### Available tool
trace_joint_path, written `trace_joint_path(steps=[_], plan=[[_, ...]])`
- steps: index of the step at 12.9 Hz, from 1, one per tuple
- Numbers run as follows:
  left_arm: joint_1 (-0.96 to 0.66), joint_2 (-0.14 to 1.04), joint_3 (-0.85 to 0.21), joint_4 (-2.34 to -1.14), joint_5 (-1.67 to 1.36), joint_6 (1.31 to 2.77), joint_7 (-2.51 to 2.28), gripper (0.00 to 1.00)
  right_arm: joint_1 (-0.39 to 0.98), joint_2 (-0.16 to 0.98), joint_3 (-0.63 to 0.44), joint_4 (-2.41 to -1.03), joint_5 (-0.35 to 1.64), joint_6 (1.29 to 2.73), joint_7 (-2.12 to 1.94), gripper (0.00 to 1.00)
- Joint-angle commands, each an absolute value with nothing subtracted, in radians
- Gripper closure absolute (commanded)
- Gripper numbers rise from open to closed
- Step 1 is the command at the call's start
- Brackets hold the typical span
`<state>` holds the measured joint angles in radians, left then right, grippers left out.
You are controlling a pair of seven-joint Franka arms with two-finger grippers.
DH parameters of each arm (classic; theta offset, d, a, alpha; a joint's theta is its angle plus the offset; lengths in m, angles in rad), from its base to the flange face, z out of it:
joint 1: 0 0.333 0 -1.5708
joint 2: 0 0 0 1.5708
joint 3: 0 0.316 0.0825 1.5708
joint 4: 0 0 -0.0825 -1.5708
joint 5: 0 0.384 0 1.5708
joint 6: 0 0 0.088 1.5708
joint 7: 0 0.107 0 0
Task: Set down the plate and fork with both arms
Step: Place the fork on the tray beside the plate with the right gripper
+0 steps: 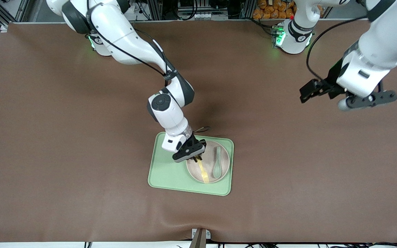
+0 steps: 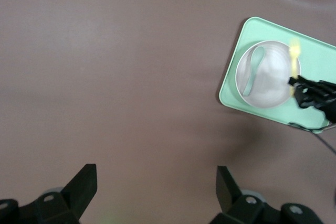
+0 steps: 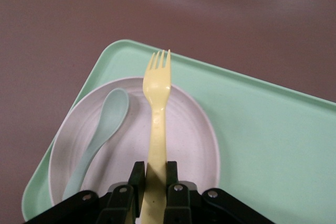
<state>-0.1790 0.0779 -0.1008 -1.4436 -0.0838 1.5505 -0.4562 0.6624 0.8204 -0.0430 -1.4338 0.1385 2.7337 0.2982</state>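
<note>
A brown, matte table cover (image 1: 64,137) spans the whole work surface, and two white jointed robot arms with dark grey joints reach over it from their green-lit bases. The right arm (image 1: 129,48) stretches down to a rectangular light-green tray (image 1: 165,172) with rounded corners that lies flat near the middle of the table. The left arm (image 1: 374,48) is moving, raised over bare cover toward its own end of the table, well apart from the tray. On the tray, at the end toward the left arm, sits the round, pale beige-pink plate (image 1: 195,172) with a shallow rim. A grey-green plastic spoon (image 1: 216,164) lies in the plate. The black two-finger left gripper (image 2: 156,192) hangs with its fingers spread wide and nothing between them. The black right gripper (image 3: 155,179) is over the plate's edge, its fingers pinched narrow on the handle of the small pale-yellow plastic fork (image 3: 157,114). The fork stretches across the plate beside the spoon, its short tines reaching past the plate's rim above the tray.
</note>
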Motion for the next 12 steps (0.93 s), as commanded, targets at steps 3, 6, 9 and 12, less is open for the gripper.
trace_joint_path(steps=[3,6,9,12], plan=[[-0.155,-0.028,-0.103,-1.479,-0.063,1.482,-0.408,0.00,0.577,0.689,-0.034,-1.725,0.133,2.756,0.558,1.00],[-0.092,-0.031,-0.121,-1.486,-0.061,1.479,-0.352,0.00,0.530,0.639,-0.034,-1.752,0.133,2.709,0.601,0.00],[-0.071,-0.032,-0.110,-1.496,-0.060,1.470,-0.307,0.00,0.406,0.421,-0.034,-1.787,0.132,2.321,0.354,0.00],[-0.075,-0.032,-0.107,-1.511,0.001,1.468,-0.301,0.00,0.220,0.072,-0.037,-1.954,0.120,2.087,-0.017,0.00]])
